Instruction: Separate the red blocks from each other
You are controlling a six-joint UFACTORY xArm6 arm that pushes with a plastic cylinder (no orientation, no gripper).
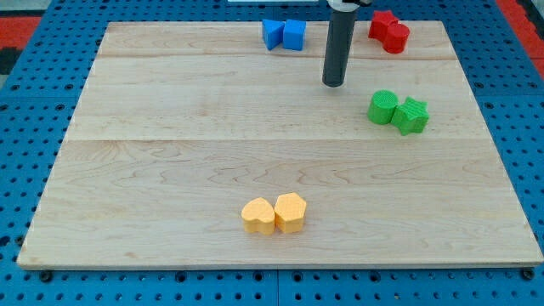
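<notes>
Two red blocks touch each other at the view's top right: a star-like red block (382, 24) and a rounded red block (396, 37) just right of and below it. My tip (333, 83) is the lower end of a dark rod that comes down from the view's top. It stands left of and below the red pair, apart from them, and touches no block.
Two blue blocks (284, 34) sit together at the view's top, left of the rod. A green cylinder (382, 107) and a green star block (412, 116) touch at the right. Two yellow blocks (274, 213) touch near the bottom middle. All lie on the wooden board (170, 170).
</notes>
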